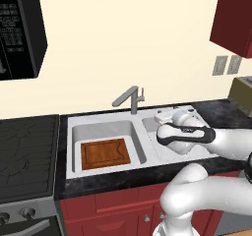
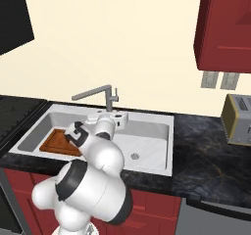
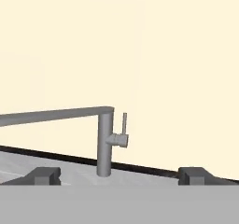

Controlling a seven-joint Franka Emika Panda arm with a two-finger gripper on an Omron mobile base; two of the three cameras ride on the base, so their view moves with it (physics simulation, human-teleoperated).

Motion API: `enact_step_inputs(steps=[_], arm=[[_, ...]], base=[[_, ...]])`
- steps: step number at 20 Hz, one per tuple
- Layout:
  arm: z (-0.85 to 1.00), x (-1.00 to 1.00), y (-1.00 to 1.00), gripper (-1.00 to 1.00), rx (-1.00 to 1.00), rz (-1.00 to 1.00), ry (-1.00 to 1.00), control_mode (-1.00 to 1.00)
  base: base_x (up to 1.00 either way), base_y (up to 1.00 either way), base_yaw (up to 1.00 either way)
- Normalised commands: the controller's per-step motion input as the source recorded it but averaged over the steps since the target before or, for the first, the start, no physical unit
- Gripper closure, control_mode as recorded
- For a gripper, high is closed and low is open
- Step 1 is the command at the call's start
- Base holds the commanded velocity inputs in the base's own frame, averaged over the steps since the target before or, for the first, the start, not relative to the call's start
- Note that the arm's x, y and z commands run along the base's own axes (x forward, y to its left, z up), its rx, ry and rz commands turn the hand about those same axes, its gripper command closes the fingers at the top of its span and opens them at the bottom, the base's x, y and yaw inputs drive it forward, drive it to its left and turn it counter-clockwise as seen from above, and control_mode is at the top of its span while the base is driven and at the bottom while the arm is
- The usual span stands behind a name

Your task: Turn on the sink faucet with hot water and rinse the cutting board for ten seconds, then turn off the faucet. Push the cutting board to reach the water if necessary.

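Observation:
The sink faucet [image 3: 105, 143] stands straight ahead of my gripper [image 3: 120, 176], whose fingertips [image 3: 44, 175] are spread wide apart and hold nothing. Its spout reaches left over the deep basin, and its small side lever [image 3: 124, 124] points up on the post's right. No water runs from it. From the left base view, the faucet [image 1: 129, 98] rises behind the sink [image 1: 71, 127], and my hand [image 1: 165, 116] hovers over the shallower right basin, a short way in front of the post. The reddish-brown cutting board [image 1: 105, 154] lies flat on the deep left basin's floor.
A black stove [image 1: 27, 151] borders the sink on the left, with a microwave [image 1: 19, 28] above it. A toaster [image 2: 238, 119] sits on the black counter [image 2: 206, 146] to the right, under wall outlets [image 2: 219, 80] and a red cabinet [image 2: 225, 23]. The shallow basin has a round drain [image 2: 136, 155].

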Motion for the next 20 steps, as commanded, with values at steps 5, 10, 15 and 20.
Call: enact_step_inputs(steps=[5, 10, 15, 20], arm=[[0.0, 0.06, 0.0, -1.0, 0.04, 0.01, 0.07, -1.0], [0.01, 0.15, 0.0, -1.0, 0.03, 0.01, 0.01, -1.0], [0.04, 0.13, 0.0, -1.0, 0.05, 0.02, 0.01, -1.0], [0.02, 0.27, 0.0, -1.0, 0.04, 0.0, 0.03, -1.0]], base=[[0.0, 0.0, 0.0], [0.0, 0.0, 0.0], [0.0, 0.0, 0.0], [0.0, 0.0, 0.0]])
